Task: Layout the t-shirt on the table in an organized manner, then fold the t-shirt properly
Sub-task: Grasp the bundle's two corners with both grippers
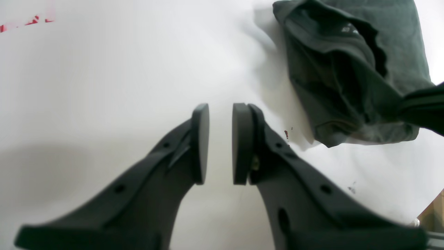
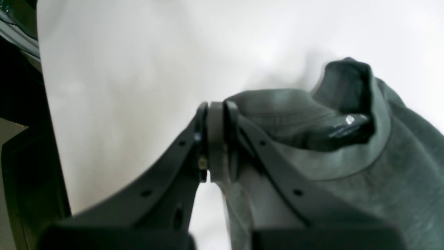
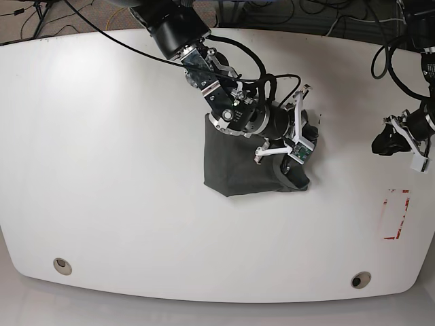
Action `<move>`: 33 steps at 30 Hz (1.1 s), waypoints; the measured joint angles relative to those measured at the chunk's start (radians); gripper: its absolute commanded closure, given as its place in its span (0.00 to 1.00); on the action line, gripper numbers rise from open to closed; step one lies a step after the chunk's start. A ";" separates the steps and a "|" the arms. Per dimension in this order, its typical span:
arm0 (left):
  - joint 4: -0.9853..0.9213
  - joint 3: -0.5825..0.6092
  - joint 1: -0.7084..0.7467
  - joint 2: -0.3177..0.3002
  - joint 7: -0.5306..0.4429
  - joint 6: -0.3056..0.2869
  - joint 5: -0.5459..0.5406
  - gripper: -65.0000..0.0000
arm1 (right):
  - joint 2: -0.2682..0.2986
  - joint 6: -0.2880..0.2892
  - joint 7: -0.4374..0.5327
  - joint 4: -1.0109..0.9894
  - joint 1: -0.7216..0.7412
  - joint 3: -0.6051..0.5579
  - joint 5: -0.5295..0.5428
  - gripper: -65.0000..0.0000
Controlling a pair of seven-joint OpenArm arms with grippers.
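In the right wrist view, nearest the camera, the right gripper had its pads pressed together on a fold of the t-shirt beside the neckband, where a small label showed inside the collar. Beyond it lay bare white table. In the left wrist view, the left gripper stood narrowly parted and empty above the table, with the bunched shirt ahead and to its right, well apart. The base view alone showed the whole layout: the t-shirt sat crumpled near the table's middle, its longer side running roughly left to right, under the right arm, which was plainly the nearer. The left gripper hung far off near the table edge, to one side of a red-and-white sticker.
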 measured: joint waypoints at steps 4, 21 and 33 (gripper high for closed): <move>0.000 0.000 0.000 0.000 0.000 0.000 -0.002 0.84 | 0.001 -0.002 0.000 0.000 -0.003 -0.020 0.000 1.00; 0.002 0.061 -0.006 -0.002 -0.003 0.000 -0.001 0.84 | -0.001 -0.126 -0.003 -0.016 -0.012 -0.123 -0.004 0.43; 0.187 0.224 -0.047 0.057 -0.006 -0.002 -0.002 0.84 | 0.091 -0.154 0.015 0.101 0.001 0.068 0.001 0.40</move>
